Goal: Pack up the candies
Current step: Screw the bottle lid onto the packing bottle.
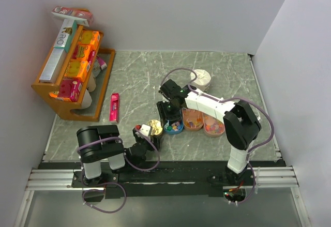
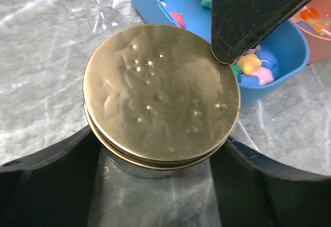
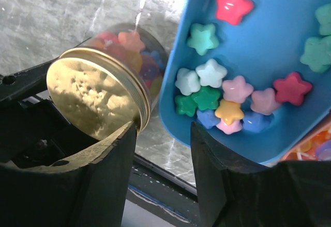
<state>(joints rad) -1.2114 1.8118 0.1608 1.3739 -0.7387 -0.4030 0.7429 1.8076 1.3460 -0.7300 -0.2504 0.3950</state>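
At the centre of the tabletop (image 2: 41,56), star-shaped candies (image 3: 227,105) are lying in a blue tray (image 3: 269,51), with more sitting inside a clear jar (image 3: 142,56) under its gold lid (image 2: 160,92), just beside the tray. The left end effector (image 2: 158,139) is straddling the jar, jaws wide; whether it is gripping cannot be told. The right end effector (image 3: 164,131) is hovering partly open over the lid's edge, holding nothing.

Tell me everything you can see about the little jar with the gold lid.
The jar is small, round and clear-walled, holding mixed-colour star candies. Its gold, metal-looking lid, dimpled and slightly dented, is on. It stands on the grey marbled table, right beside the blue tray. The left gripper flanks its body with both fingers; whether they press it is unclear. One finger of the right gripper sits at the lid's rim.
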